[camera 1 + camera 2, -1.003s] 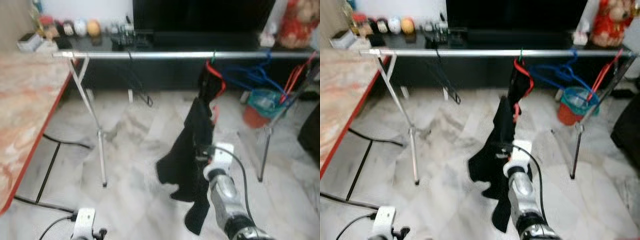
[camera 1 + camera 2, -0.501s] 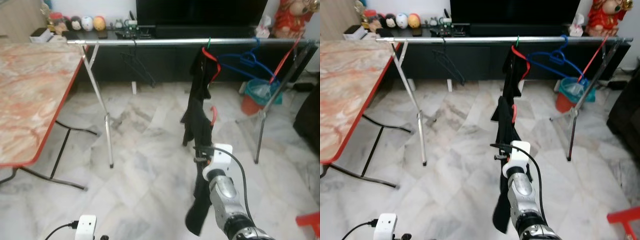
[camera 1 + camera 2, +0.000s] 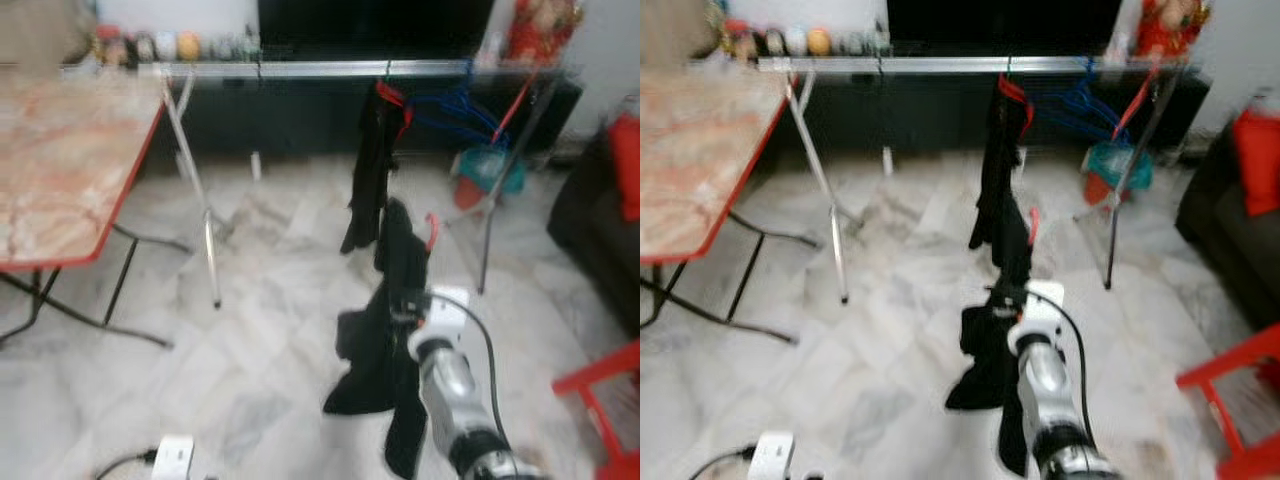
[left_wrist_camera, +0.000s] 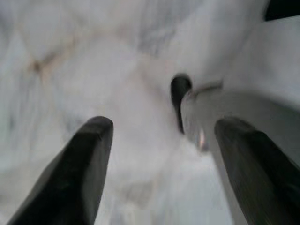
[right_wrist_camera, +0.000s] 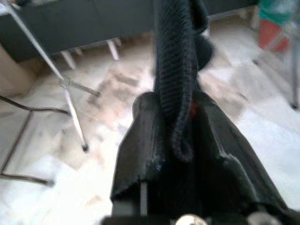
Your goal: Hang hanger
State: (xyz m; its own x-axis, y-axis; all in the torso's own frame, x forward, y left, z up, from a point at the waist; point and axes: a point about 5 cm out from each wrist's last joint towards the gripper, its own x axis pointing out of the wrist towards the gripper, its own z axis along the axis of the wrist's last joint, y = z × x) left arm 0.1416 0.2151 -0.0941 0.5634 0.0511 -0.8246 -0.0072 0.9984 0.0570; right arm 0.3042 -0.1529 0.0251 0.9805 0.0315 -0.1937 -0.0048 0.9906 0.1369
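My right gripper [image 3: 405, 300] is held out in front of me, shut on a red hanger [image 3: 432, 230] draped with a black garment [image 3: 385, 330] that hangs down past the wrist. The right wrist view has black cloth [image 5: 176, 79] bunched between the fingers and a speck of red hanger [image 5: 192, 108]. Ahead runs a silver clothes rail [image 3: 300, 69], where another black garment [image 3: 370, 170] hangs on a red hanger [image 3: 392, 95]. The held hanger is below and nearer than the rail, apart from it. Low over the marble floor, my left gripper [image 4: 159, 154] stands open with nothing in it.
Blue hangers [image 3: 450, 105] hang on the rail's right part, with a teal bucket [image 3: 485, 170] behind its right leg. A marble-topped table with a red edge [image 3: 60, 170] stands on the left. A dark sofa [image 3: 600, 230] and a red chair [image 3: 600, 390] are on the right.
The whole picture has shifted and blurred, so the camera has moved; the rail now sits further left. The held garment hangs wider and more bunched. My right gripper keeps its hold.
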